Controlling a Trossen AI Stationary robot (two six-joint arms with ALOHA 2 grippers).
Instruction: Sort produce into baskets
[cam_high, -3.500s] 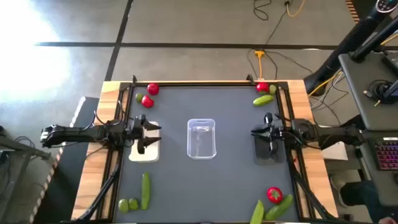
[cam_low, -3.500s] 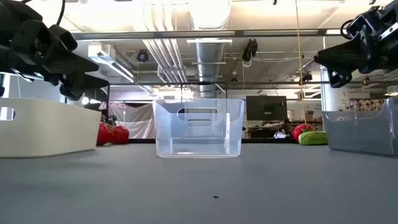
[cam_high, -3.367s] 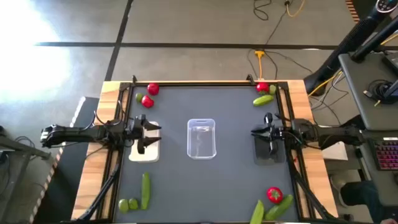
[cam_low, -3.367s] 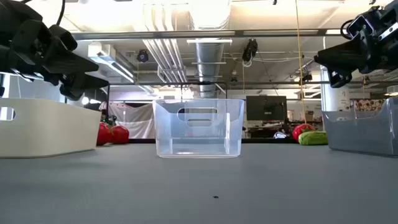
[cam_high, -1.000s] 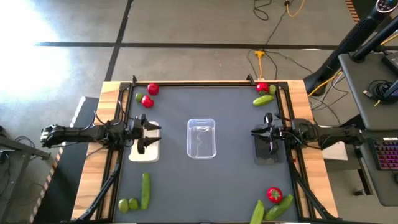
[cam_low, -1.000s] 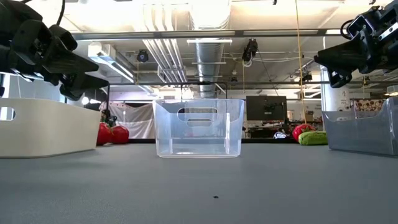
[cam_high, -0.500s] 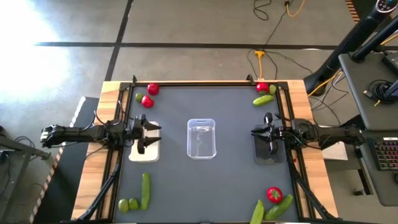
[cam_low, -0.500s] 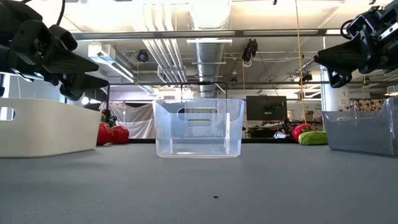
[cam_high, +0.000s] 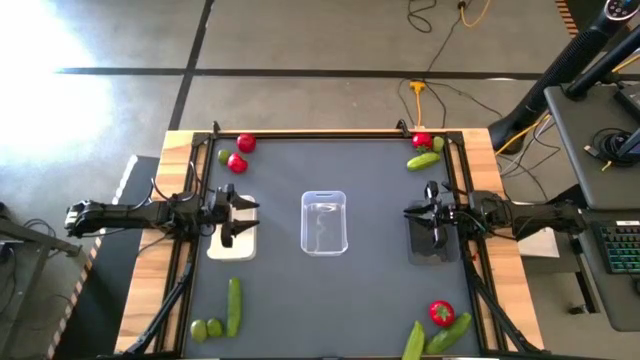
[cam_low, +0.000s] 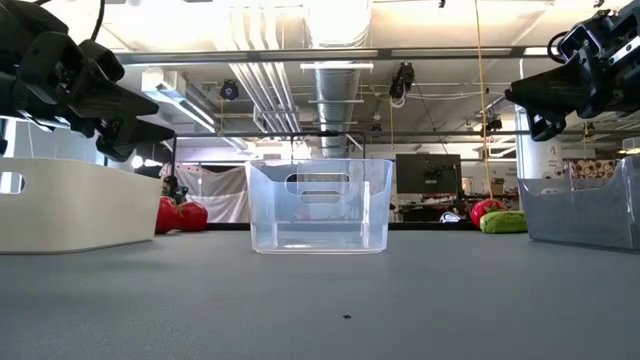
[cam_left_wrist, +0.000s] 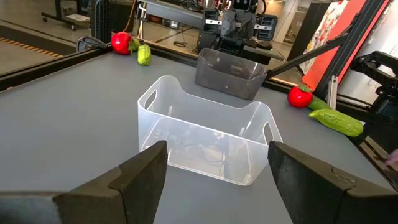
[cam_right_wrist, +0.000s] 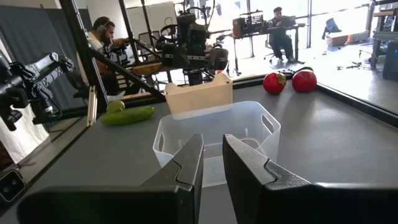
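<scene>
Three baskets stand in a row across the table's middle: white (cam_high: 232, 243) on the left, clear (cam_high: 324, 222) in the centre, dark grey (cam_high: 430, 243) on the right. My left gripper (cam_high: 250, 213) hovers open above the white basket, its fingers (cam_left_wrist: 146, 174) wide apart and pointing at the clear basket (cam_left_wrist: 208, 140). My right gripper (cam_high: 408, 212) hovers above the dark grey basket, shut to a narrow slit (cam_right_wrist: 212, 168). Produce lies in the four corners: red fruits (cam_high: 241, 152) far left, a red fruit and a cucumber (cam_high: 422, 160) far right, a cucumber (cam_high: 234, 305) and limes near left, a red fruit (cam_high: 441, 313) and cucumbers near right.
Both arms reach in level from the table's left and right sides, well above the top. Raised black rails (cam_high: 330, 133) frame the dark mat. Bare mat lies in front of the clear basket (cam_low: 320, 205) and behind it.
</scene>
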